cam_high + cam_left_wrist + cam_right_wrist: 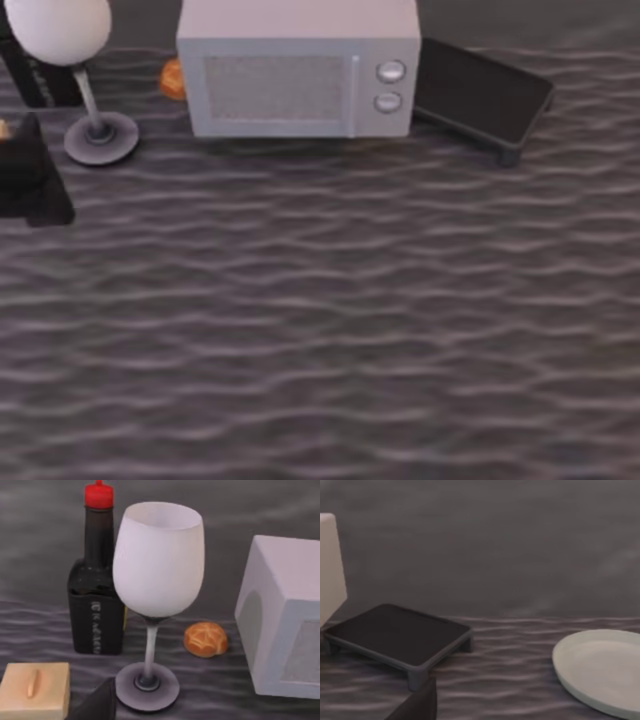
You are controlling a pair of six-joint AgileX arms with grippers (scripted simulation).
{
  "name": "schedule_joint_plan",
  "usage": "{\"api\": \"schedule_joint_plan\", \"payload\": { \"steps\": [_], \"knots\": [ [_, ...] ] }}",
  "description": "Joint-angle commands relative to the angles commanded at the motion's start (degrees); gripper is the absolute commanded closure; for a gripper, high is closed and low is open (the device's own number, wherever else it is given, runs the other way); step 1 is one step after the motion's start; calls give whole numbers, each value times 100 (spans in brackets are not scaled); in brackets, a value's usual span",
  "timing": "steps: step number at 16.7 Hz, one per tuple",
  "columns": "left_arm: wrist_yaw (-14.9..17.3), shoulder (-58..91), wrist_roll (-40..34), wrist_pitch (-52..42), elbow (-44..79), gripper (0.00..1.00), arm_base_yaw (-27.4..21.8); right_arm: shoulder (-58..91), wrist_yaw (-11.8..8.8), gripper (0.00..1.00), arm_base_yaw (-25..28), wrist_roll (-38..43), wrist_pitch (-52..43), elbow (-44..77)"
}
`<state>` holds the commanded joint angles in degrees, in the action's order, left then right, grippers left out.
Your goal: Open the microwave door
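The light grey microwave stands at the back middle of the table, with two round knobs on its right-hand panel. The microwave door, with its speckled mesh window, lies flat against the front. My left gripper is a dark shape at the table's left edge, well left of the microwave and apart from it. In the left wrist view the microwave shows at an angle, and a dark part of that gripper shows low down. The right arm is out of the top view. A dark part of my right gripper shows in its wrist view.
A white wine glass and a dark bottle with a red cap stand left of the microwave. A bread roll lies by its left side, a beige block near my left gripper. A flat black tray sits right of it, a white plate farther right.
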<state>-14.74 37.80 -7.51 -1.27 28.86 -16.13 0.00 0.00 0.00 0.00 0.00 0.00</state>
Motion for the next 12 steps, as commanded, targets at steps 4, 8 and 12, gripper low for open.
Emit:
{"api": "schedule_joint_plan", "payload": {
  "steps": [4, 8, 12],
  "knots": [
    [-807, 2495, -532, 87, 1786, 0, -909, 0, 0, 0, 0, 0, 0, 0],
    [-1558, 4845, -1024, 147, 3432, 0, -1763, 0, 0, 0, 0, 0, 0, 0],
    [-2160, 6600, -1366, 100, 4641, 0, -2450, 0, 0, 0, 0, 0, 0, 0]
  ]
}}
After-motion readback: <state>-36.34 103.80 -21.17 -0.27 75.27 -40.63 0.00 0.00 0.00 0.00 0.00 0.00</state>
